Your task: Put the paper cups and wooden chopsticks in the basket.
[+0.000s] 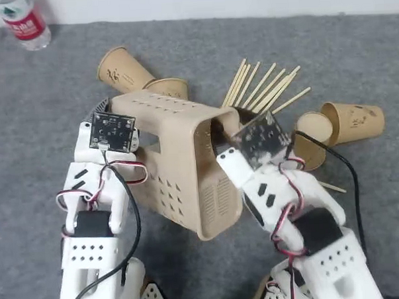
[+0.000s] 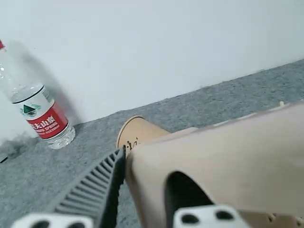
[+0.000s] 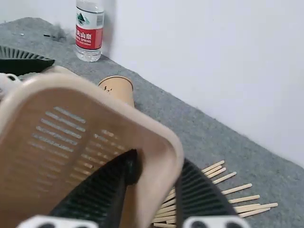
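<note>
Ribbed fingers (image 3: 199, 199) of the right gripper (image 3: 159, 171) are pinching the basket (image 3: 71, 133) rim, and the left gripper (image 2: 142, 183) is clamping the opposite wall.

Held between both pairs of fingers, the basket is tilting off upright, its inside partly in view; the left's second finger is sitting behind the wall. Just beyond the right fingertips the wooden chopsticks (image 1: 263, 87) are fanning across the grey mat (image 1: 46, 116), with two paper cups (image 1: 354, 121) lying farther out. Two more cups (image 1: 123, 69) are resting past the left fingertips, one touching the basket. By my judgement nothing is loaded yet: every cup and chopstick is waiting outside.
</note>
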### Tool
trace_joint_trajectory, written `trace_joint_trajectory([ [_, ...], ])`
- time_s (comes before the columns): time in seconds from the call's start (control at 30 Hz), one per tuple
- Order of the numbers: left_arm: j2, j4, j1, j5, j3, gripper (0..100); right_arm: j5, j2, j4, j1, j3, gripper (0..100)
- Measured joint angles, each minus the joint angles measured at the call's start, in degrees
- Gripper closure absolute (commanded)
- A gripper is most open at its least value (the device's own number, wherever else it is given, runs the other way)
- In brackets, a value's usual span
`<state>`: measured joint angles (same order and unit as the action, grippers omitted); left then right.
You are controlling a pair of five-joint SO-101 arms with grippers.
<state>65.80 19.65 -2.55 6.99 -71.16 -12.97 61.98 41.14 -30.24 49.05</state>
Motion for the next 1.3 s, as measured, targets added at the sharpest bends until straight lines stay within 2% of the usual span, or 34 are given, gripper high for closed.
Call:
trace_joint_trajectory([
  [0.2, -0.1, 0.1, -0.8, 0.1, -0.1, 98, 0.1, -1.1, 0.4, 0.0, -0.1, 99.1],
  [0.33, -0.1, 0.1, -3.4, 0.2, 1.3, 91, 0.1, -1.1, 1.5, 0.0, 0.5, 99.1],
  [0.5, -0.1, 0.1, -9.5, -0.3, 6.2, 87, -4.3, -1.1, -2.1, -1.4, 6.4, 99.1],
  [0.7, 0.0, 0.2, -17.1, -6.3, 14.2, 87, -11.4, -1.2, -7.2, -3.9, 16.7, 99.1],
  [0.83, 1.0, -0.4, -22.1, -8.0, 21.9, 87, -13.1, -3.9, -8.6, -3.9, 21.7, 99.1],
  [1.1, 0.4, 3.9, -24.0, -8.6, 26.1, 87, -13.6, -5.1, -10.8, -3.6, 23.6, 99.1],
  [1.3, 0.3, 4.8, -24.3, -8.6, 26.0, 87, -13.6, -5.1, -11.3, 2.2, 23.7, 99.1],
])
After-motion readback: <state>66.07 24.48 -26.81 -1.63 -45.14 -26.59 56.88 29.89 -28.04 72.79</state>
